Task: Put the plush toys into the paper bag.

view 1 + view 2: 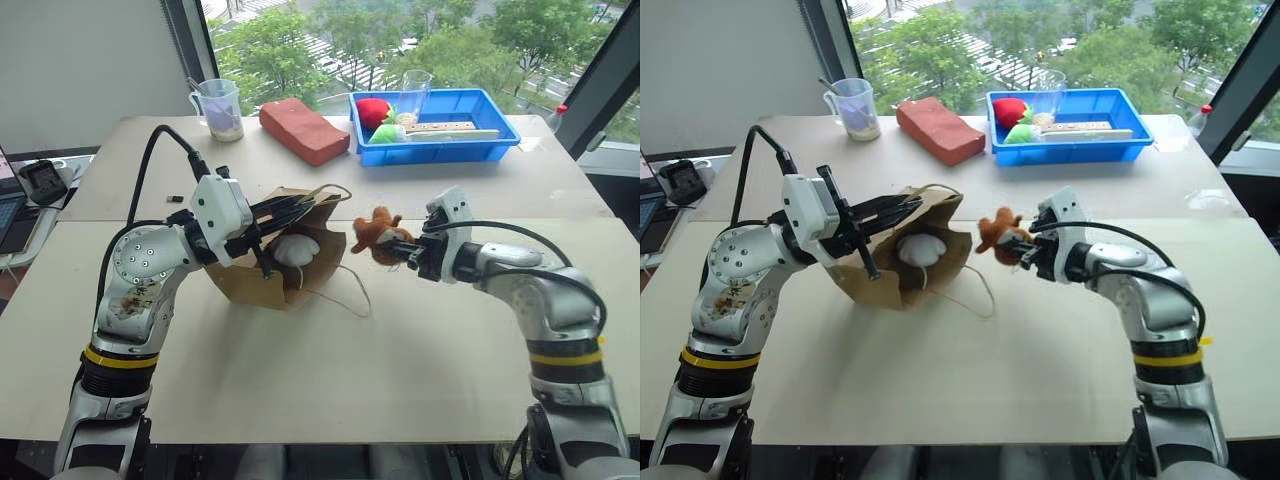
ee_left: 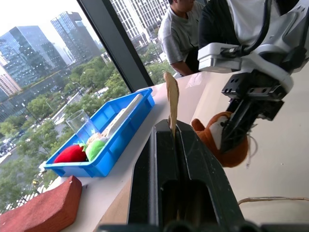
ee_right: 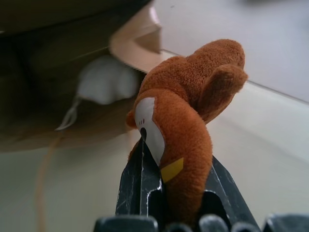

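Two claws closed | left claw (image 1: pixel 287 212) grips paper bag (image 1: pixel 250 280) rim | right claw (image 1: pixel 392 250) grips orange toy (image 1: pixel 376 233) | brick packet (image 1: pixel 303 130) behind

A blue tray (image 1: pixel 500 150) sits on the worktop (image 1: pixel 300 380) at about one o'clock, holding red (image 1: pixel 373 110) and green (image 1: pixel 388 133) soft fruit shapes and a clear cup (image 1: pixel 416 90). At twelve lies a reddish-brown packet (image 1: pixel 303 130); at eleven, a measuring jug (image 1: pixel 218 108), perhaps part-filled.
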Controlling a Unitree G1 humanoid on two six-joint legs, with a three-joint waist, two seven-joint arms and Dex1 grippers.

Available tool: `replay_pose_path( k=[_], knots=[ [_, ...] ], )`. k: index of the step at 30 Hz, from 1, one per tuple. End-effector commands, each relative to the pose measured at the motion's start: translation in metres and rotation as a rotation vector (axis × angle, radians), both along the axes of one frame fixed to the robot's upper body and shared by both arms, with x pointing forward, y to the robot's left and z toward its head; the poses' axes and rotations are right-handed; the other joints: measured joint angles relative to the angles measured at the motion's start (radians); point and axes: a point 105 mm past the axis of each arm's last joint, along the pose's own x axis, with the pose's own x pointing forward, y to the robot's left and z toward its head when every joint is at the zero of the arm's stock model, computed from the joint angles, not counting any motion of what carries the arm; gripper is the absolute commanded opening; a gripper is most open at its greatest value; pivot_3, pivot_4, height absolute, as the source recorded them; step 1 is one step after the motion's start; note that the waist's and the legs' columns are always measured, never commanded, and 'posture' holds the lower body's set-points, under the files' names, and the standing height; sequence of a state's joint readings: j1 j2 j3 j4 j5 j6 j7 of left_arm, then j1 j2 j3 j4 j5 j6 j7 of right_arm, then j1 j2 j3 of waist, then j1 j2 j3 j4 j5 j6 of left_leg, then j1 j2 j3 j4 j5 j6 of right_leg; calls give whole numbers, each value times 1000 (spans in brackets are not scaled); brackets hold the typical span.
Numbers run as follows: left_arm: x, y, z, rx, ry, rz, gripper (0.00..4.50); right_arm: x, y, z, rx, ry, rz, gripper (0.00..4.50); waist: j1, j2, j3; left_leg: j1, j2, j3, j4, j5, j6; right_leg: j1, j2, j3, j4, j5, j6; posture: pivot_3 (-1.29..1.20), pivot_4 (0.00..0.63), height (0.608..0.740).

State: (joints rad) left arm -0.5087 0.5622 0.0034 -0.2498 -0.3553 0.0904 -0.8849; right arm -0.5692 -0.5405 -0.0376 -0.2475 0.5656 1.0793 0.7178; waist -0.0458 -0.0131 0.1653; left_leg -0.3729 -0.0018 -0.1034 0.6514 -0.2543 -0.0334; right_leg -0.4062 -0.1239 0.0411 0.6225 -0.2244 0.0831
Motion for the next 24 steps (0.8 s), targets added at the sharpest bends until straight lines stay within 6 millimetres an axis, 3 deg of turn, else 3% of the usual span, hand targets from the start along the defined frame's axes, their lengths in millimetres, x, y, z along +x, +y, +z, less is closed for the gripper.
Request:
replay_pose_path(
  k=[1,8,13,16,18,24],
  knots=[
    [-4,-1,14,-10,-58,-11,0,-18,26,7,15,3,131,76,1,0,0,0,0,0,0,0,0,0,0,0,0,0,0,0,150,740],
    [-4,-6,16,-10,-63,-29,0,-3,89,-4,48,-31,175,76,0,0,0,1,0,0,0,0,0,0,0,0,1,0,0,0,150,740],
    [-3,-8,16,-8,-64,-34,0,-12,132,4,125,-32,309,76,1,0,0,1,0,-1,0,0,0,0,0,0,1,0,0,0,150,740],
    [-3,-8,14,-7,-61,-33,0,-14,144,-11,99,-6,345,76,-1,0,0,1,0,-1,0,0,0,0,0,0,1,0,0,0,150,740],
    [-3,-8,15,-10,-61,-33,0,-9,146,-24,53,-22,333,1145,0,0,0,1,0,-1,0,0,0,0,0,0,1,0,0,0,150,740],
    [-3,-6,16,-8,-63,-25,0,-5,137,-27,10,-90,344,3206,-1,0,0,1,0,-1,0,0,-1,-1,0,-1,2,0,0,0,150,740]
  ],
)
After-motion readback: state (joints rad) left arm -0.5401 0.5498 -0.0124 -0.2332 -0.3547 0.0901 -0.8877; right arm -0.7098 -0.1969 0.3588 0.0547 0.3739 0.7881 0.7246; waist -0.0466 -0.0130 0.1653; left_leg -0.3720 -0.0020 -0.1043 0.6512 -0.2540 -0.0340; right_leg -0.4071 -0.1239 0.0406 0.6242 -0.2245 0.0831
